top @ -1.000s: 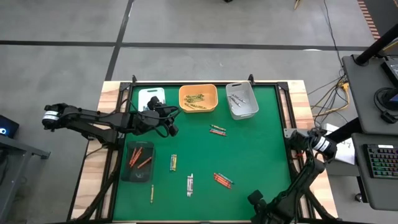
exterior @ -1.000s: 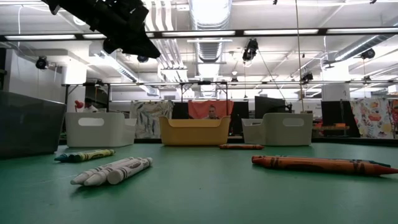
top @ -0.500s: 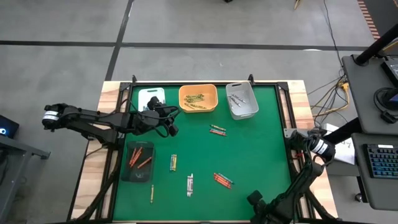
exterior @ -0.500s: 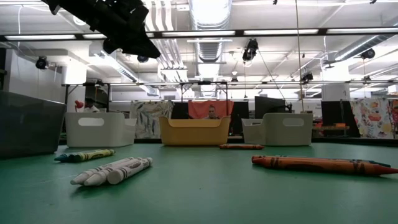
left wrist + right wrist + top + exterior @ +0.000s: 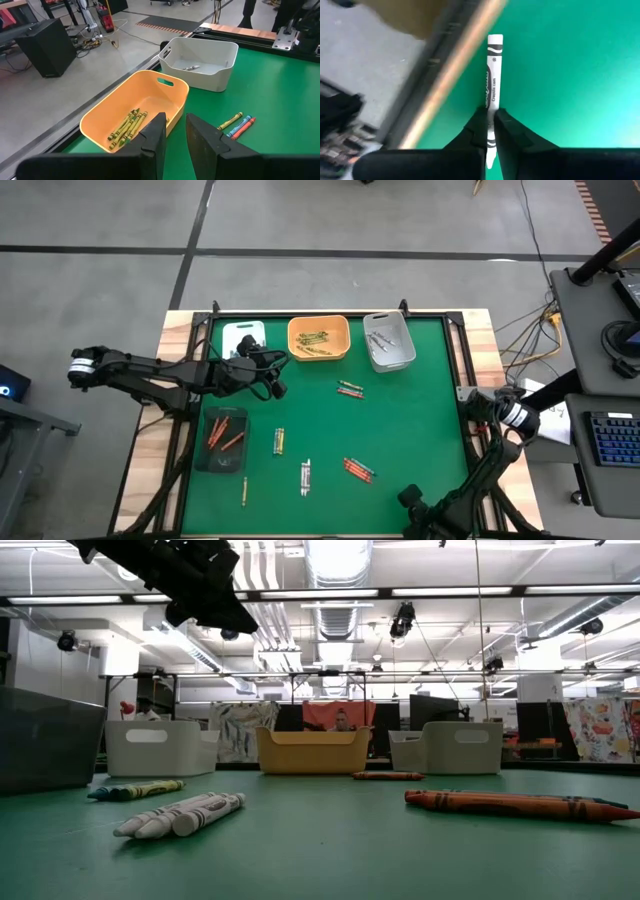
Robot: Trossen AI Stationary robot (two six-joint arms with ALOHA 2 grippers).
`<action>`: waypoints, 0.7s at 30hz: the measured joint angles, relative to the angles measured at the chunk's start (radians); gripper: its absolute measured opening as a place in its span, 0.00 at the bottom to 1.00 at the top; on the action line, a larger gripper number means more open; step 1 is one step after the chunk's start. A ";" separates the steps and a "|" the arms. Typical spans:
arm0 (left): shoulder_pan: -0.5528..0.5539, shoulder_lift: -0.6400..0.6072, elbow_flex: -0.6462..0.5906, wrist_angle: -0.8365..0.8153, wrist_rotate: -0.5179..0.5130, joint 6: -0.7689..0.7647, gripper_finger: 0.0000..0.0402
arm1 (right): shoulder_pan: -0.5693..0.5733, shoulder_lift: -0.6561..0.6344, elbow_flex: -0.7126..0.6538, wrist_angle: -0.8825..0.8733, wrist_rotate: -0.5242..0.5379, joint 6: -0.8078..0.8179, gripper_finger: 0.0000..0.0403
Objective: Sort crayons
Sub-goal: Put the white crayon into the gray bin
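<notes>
From above I see my left end effector (image 5: 277, 387) hanging over the green tabletop (image 5: 400, 420), just in front of the small white tray (image 5: 243, 335) and beside the orange plastic bin (image 5: 319, 337). Through its wrist camera its two dark fingers (image 5: 155, 137) stand slightly apart with nothing between them, pointing at the orange bin, which holds several yellow-olive crayons (image 5: 128, 128). Past that bin sits the pale grey plastic bin (image 5: 200, 61) with a grey crayon (image 5: 190, 67) lying inside.

My right end effector (image 5: 491, 117) is closed on a white paper-wrapped crayon (image 5: 493, 75), which stands straight out from between the fingers over the green surface, close to the tabletop's metal edge rail (image 5: 455, 65). In the overhead view that arm sits at the near right corner of the tabletop.

Loose crayons are scattered across the green: a short mixed group (image 5: 350, 389) near the middle, a yellow and blue pair (image 5: 279, 441), a white cluster (image 5: 305, 476), a red-orange cluster (image 5: 358, 470), and a single thin yellow crayon (image 5: 243, 491) near the front left. A dark translucent tray (image 5: 222, 438) on the left holds red-orange crayons (image 5: 225, 434).

At table height, the white crayons (image 5: 185, 814) and a long red-orange crayon (image 5: 505, 804) lie nearest the lens.
</notes>
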 joint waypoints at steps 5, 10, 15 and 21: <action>0.000 0.000 0.000 0.008 0.000 0.000 0.14 | -0.056 -0.077 0.000 -0.204 0.059 0.268 0.03; 0.000 0.000 0.000 0.013 0.000 0.000 0.14 | -0.204 -0.162 0.010 -0.384 0.182 0.461 0.03; 0.000 0.000 0.000 0.017 0.000 0.000 0.14 | -0.452 -0.259 0.011 -0.439 0.265 0.512 0.03; 0.000 0.000 0.000 0.016 0.000 0.017 0.14 | -0.821 -0.358 0.016 -0.408 0.434 0.322 0.03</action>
